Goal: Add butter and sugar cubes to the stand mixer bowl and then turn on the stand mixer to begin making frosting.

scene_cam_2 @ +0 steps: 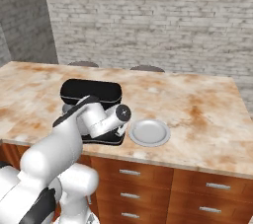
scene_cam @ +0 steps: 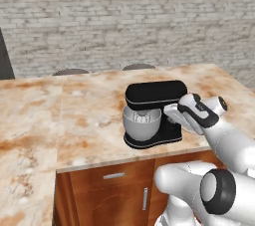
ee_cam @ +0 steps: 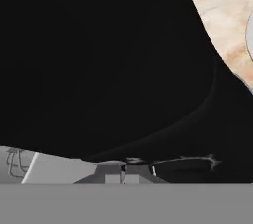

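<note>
Pressing Close Against the Stand Mixer

Nearest the base, wooden cabinet fronts (scene_cam_2: 163, 178) with silver drawer handles run below the edge of the marbled orange-and-cream surface (scene_cam: 60, 120). On that surface, close to its front edge, stands the stand mixer (scene_cam: 154, 95), glossy black, with its rounded head lying level over the stand mixer bowl (scene_cam: 142, 125). The bowl sits on the mixer's flat black base, light grey and deep; the silver whisk hangs down inside it. Whether anything else lies in the bowl cannot be told from these views.

The end effector (scene_cam: 170, 113) is at the mixer's right side, just under the head and next to the bowl. Its fingertips are drawn together with nothing between them. From the hand view, the mixer's black body (ee_cam: 99, 60) looms right in front, with a sliver of grey bowl and whisk wire at the lower left.

Just right of the mixer, a flat white round plate (scene_cam_2: 149, 132) rests on the surface, bare on top. Behind the surface, the rounded tops of two dark stools (scene_cam_2: 147, 68) show, and a pale brick wall (scene_cam_2: 148, 16) closes the back.
</note>
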Controlling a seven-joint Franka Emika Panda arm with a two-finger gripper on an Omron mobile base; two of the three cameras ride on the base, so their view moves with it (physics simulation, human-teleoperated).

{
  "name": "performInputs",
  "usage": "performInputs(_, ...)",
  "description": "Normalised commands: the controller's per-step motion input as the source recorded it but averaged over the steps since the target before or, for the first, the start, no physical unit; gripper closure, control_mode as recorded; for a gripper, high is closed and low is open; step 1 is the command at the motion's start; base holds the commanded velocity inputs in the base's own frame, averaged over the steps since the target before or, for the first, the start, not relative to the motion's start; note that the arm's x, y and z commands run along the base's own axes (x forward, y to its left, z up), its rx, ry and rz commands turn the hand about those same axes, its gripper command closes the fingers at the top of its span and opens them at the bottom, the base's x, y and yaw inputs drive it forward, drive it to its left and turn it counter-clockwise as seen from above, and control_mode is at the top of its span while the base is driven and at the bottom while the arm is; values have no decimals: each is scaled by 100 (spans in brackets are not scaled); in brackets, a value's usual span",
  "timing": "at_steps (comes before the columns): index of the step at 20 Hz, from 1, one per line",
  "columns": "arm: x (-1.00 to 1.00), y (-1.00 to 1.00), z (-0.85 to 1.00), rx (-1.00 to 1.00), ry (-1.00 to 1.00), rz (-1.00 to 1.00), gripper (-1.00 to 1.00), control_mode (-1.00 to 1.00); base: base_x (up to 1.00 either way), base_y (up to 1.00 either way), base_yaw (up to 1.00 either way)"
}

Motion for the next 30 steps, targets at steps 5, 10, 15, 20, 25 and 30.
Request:
performInputs(5, 0, -76, 0, -1, 0, -9, 100, -100, 0, 0, 0)
performInputs(10, 0, -66, -6, -3, 0, -7, 100, -100, 0, 0, 0)
performInputs(15, -11, -29, -11, 0, 0, -3, 100, -100, 0, 0, 0)
performInputs(20, -86, 11, 37, 0, -6, 0, 100, -100, 0, 0, 0)
performInputs(25, -60, 48, 46, 0, -1, 0, 100, -100, 0, 0, 0)
performInputs(30, -3, 69, 10, 0, 5, 1, 100, -100, 0, 0, 0)
